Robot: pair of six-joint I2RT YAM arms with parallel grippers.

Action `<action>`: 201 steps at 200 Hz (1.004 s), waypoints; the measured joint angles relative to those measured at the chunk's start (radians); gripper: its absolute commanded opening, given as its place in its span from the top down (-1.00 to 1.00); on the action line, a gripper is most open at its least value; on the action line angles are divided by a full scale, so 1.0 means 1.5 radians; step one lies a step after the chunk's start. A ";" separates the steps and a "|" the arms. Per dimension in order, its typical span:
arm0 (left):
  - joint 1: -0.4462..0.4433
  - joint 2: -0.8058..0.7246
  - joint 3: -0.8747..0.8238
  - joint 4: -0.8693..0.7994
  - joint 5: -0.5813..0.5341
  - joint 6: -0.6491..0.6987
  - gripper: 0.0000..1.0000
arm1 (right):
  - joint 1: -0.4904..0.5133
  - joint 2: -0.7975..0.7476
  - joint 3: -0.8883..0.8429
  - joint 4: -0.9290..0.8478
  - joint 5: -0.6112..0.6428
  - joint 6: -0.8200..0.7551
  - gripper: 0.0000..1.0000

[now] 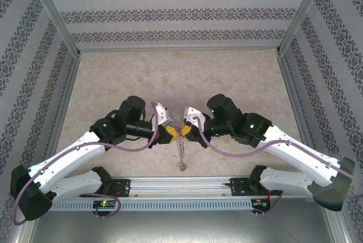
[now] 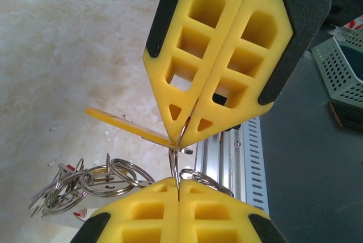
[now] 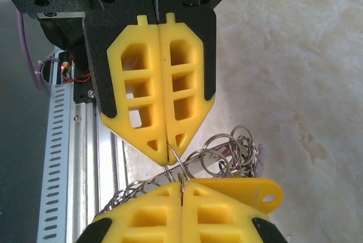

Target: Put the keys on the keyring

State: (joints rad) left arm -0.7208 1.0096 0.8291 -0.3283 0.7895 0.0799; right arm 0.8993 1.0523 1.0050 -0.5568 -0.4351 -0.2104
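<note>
Above the middle of the table my left gripper (image 1: 172,134) and right gripper (image 1: 186,133) meet tip to tip, both shut on one thin wire loop of the keyring (image 2: 173,163). In the left wrist view my left gripper (image 2: 178,185) pinches the loop from below and the right gripper (image 2: 187,135) from above. The right wrist view has the right gripper (image 3: 182,185) below and the left gripper (image 3: 168,145) above, with the loop (image 3: 177,161) between them. A flat yellow tag (image 2: 127,125) juts out beside the tips. A floppy string of linked rings (image 1: 181,155) hangs to the table. Small flat keys (image 2: 44,197) lie among the rings.
An aluminium rail (image 1: 181,185) with the arm bases runs along the near table edge, just below the hanging rings. Patterned walls (image 1: 181,16) close the table at the back and both sides. A perforated grey-green box (image 2: 346,67) stands beside the rail.
</note>
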 measured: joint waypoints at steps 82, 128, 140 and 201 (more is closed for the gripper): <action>0.000 0.000 0.000 -0.010 0.000 0.000 1.00 | 0.012 0.008 0.001 -0.004 0.010 -0.010 1.00; 0.000 -0.001 -0.004 -0.019 -0.001 0.000 1.00 | 0.031 0.022 0.006 -0.016 0.038 -0.024 1.00; 0.000 -0.001 -0.004 -0.019 -0.001 0.000 1.00 | 0.033 0.022 0.008 -0.020 0.043 -0.027 1.00; 0.000 -0.001 -0.005 -0.020 -0.001 0.000 1.00 | 0.063 0.024 0.018 -0.036 0.091 -0.049 1.00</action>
State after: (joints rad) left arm -0.7208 1.0084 0.8223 -0.3580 0.7887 0.0799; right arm 0.9939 1.0878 1.0317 -0.6102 -0.2985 -0.2844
